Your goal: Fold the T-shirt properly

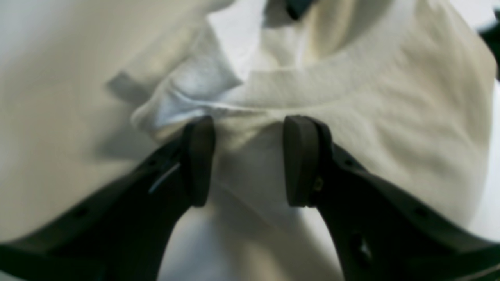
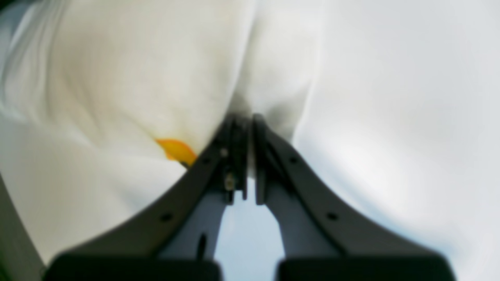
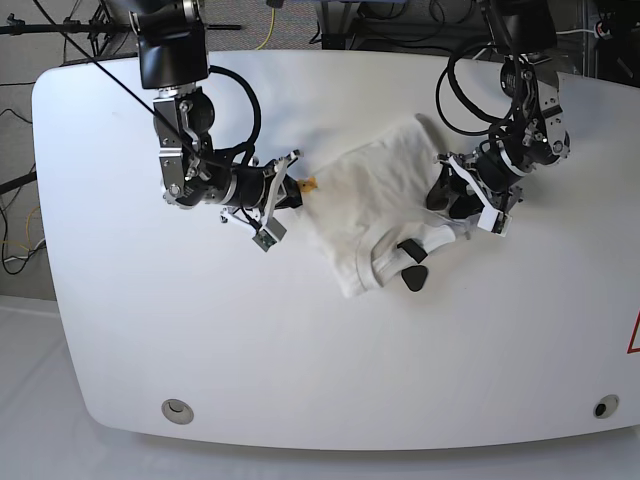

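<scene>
Black right gripper (image 2: 250,156) fingers pinched on white cotton T-shirt (image 3: 375,205) edge, probably pinning it for folding | black left gripper (image 1: 248,160) spread, over the shirt's edge beside the collar, gripping nothing | shirt bunched mid white table (image 3: 150,330), between arms

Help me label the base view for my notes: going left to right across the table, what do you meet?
Right gripper, shut on the shirt's edge → T-shirt, bunched on the white table → left gripper, jaws apart at the shirt's other side.
</scene>
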`<state>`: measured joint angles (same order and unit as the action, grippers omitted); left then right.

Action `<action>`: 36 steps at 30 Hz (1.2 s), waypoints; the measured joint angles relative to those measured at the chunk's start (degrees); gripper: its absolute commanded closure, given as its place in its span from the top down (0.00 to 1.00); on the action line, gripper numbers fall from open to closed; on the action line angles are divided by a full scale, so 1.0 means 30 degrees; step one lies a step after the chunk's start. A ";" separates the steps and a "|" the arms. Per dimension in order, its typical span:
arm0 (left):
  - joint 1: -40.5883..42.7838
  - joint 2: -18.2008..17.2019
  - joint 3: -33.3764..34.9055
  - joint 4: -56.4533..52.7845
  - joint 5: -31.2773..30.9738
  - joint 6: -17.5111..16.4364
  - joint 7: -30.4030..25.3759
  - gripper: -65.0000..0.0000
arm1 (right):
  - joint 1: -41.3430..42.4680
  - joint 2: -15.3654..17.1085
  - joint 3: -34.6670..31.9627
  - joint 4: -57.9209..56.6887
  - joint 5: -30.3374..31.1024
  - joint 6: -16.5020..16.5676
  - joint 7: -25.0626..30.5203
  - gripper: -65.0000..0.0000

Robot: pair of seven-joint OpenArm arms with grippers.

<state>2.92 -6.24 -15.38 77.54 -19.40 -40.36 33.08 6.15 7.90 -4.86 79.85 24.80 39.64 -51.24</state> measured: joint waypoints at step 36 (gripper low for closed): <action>-0.3606 0.0015 0.0743 -0.1880 0.0561 0.0168 0.0656 0.41 | -0.3723 0.0168 0.0029 0.4422 0.0007 0.0000 -0.0124 0.00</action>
<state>-7.90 -6.20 -13.15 71.90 -17.72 -39.86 35.05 -5.02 8.40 -4.78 93.12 24.82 39.64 -51.62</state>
